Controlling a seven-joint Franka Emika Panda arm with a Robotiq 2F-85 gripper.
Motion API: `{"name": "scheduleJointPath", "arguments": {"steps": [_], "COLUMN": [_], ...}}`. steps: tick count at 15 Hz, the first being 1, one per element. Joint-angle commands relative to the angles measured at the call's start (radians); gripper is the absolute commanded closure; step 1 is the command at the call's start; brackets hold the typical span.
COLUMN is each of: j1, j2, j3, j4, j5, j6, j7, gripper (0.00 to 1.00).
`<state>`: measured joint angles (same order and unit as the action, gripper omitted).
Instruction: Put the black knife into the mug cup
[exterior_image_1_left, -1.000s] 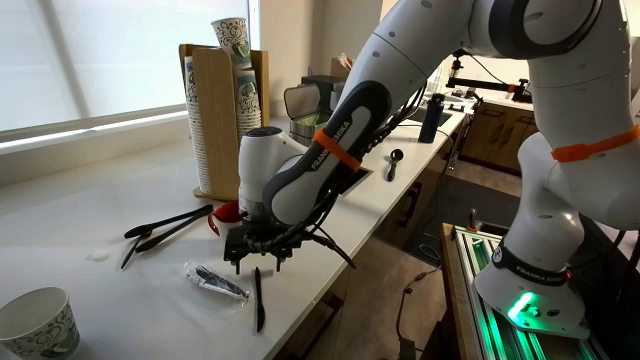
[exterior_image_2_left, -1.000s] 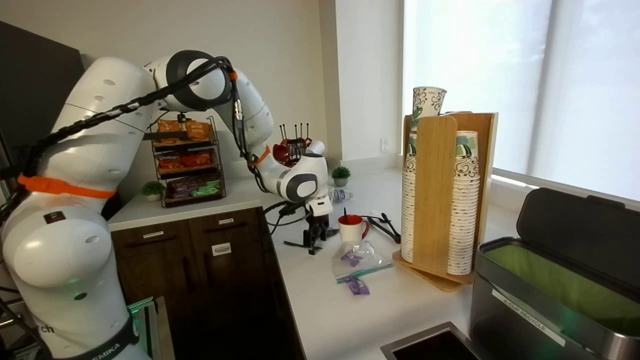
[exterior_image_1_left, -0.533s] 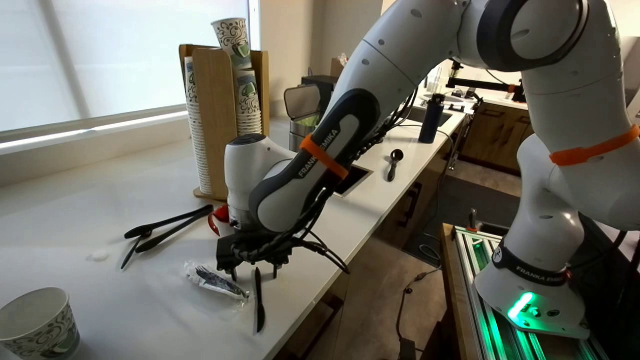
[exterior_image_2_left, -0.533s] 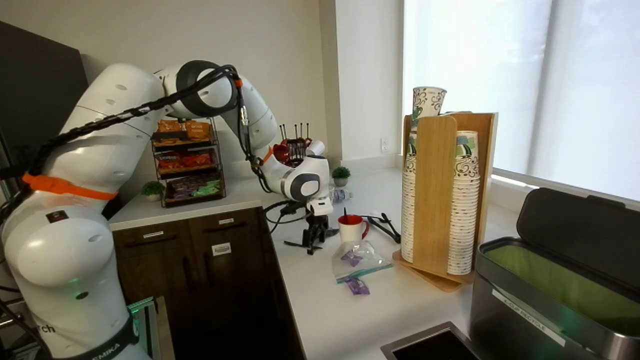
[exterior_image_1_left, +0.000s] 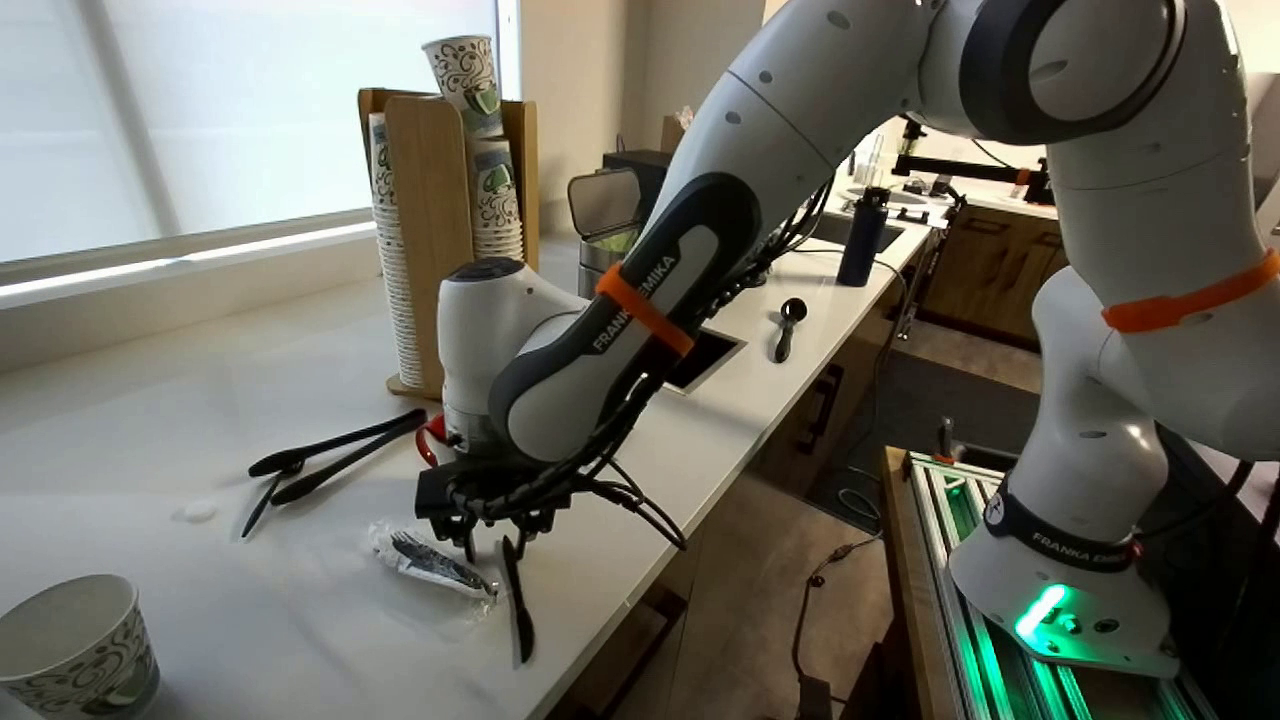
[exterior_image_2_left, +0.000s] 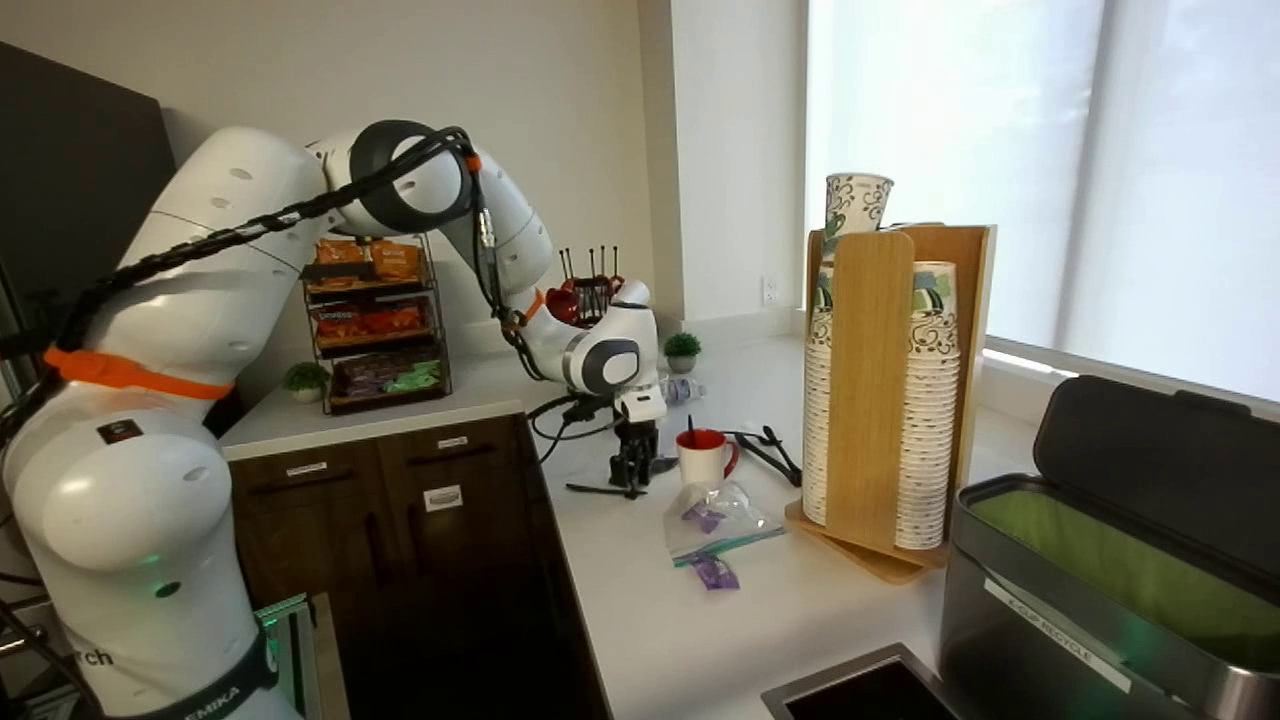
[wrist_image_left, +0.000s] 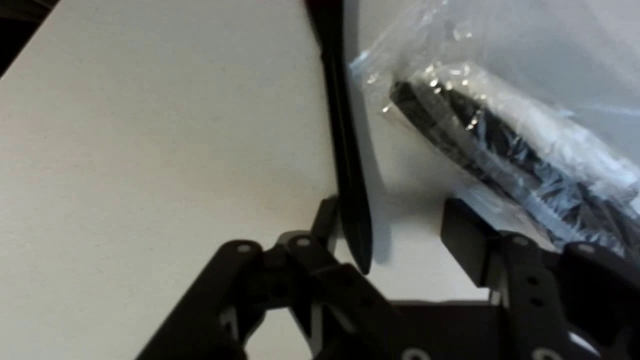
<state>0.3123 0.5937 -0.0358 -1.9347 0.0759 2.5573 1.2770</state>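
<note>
The tool is part-way open and closing, its two fingertips either side of one end of the black knife, which lies on the counter. In the wrist view that end sits right by one fingertip; whether they touch, I cannot tell. A black fork in clear plastic lies just beside the knife. The white mug cup, red inside, stands upright near the tool in an exterior view, holding a black utensil. "FRANKA EMIKA" runs along the arm, partly covered by an orange strap, and "FRANKA" shows again on the base. A label on the bin reads "K-CUP RECYCLE"; the cabinet labels are too small to read.
</note>
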Motion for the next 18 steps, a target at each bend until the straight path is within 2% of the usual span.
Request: {"name": "scheduleJointPath", "arguments": {"steps": [1,4,5,7,10,13,16,18], "j1": [0.041,0.051,0.053,0.048,0.044,0.025,-0.008,-0.007], "j2": [0.026,0.014,0.006,-0.007,-0.054,-0.098,-0.150,-0.171], "j3": [-0.036,-0.047,-0.050,-0.044,-0.038,-0.016,0.026,0.025], "j4": [0.020,0.013,0.012,0.007,-0.010,-0.026,-0.037,-0.045], "j5": [-0.054,-0.088,-0.100,-0.105,-0.107,-0.082,-0.040,-0.045], "j6": [0.010,-0.001,-0.002,0.021,0.099,0.221,0.281,0.331], "j7": [0.077,0.116,0.127,0.133,0.121,0.083,0.022,-0.010], "gripper": [0.74,0.97,1.00,0.96,0.96,0.96,0.96,0.96]}}
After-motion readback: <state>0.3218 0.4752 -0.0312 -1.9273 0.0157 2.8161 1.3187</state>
